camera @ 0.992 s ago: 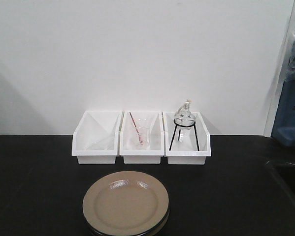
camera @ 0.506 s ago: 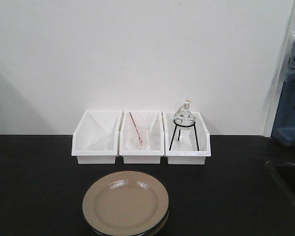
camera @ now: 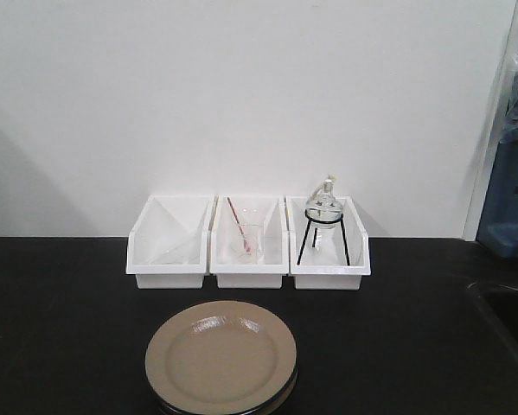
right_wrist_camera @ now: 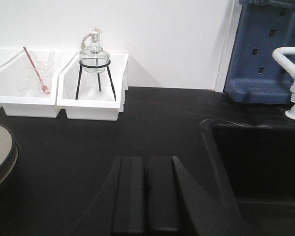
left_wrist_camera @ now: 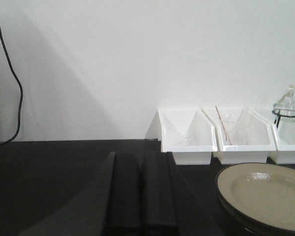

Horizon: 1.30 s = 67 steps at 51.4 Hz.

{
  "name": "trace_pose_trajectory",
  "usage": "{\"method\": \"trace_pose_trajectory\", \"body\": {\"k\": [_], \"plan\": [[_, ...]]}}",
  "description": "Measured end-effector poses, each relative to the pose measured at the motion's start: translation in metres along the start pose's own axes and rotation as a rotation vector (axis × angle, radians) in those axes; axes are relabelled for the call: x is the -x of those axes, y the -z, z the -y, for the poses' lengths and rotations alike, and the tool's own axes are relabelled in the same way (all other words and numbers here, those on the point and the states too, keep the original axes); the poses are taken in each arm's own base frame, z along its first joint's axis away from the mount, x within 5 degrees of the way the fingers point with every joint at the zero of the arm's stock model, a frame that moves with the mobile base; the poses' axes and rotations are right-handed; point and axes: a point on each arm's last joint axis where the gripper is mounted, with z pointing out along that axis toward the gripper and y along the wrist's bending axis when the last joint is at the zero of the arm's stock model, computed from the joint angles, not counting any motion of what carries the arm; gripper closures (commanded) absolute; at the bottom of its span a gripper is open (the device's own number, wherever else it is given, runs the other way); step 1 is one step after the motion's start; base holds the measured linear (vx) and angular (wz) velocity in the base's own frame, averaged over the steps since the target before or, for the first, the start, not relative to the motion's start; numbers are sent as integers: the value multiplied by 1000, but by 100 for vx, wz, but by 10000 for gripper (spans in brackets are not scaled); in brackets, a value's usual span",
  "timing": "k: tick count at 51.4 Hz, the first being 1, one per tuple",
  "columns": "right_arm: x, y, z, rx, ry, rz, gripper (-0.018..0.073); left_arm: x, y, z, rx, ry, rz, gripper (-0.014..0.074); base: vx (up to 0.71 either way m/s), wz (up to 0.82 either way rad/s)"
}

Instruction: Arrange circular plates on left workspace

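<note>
While the two circular plates (camera: 220,357) sit stacked on the black tabletop (camera: 60,328) just in front of the three white bins (camera: 248,243), both arms hang low. The left hand (left_wrist_camera: 141,194) has its fingers pressed together, empty, left of the plates; the right hand (right_wrist_camera: 146,194) is likewise closed, beside the sink (right_wrist_camera: 265,172).

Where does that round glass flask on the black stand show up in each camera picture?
Front view: glass flask in the rightmost white bin.
Left wrist view: flask at the far right edge.
Right wrist view: flask at upper left.
Shared landmark: the red-tipped stick in the neighbouring bin.
</note>
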Motion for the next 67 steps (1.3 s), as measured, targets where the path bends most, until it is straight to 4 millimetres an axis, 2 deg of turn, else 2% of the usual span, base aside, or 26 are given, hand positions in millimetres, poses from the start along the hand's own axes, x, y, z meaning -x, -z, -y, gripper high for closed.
{"method": "trace_pose_trajectory", "body": {"k": [15,18,32,67], "plan": [[0,0,0,1,0,0,564,-80,-6,-4,45,114,-173,596,0,0],[0,0,0,1,0,0,564,-88,-6,-5,57,114,-179,596,0,0],[0,0,0,1,0,-1,564,-88,-6,-7,73,31,-161,596,0,0],[0,0,-5,34,7,0,564,-88,-6,-7,73,26,-161,596,0,0]]}}
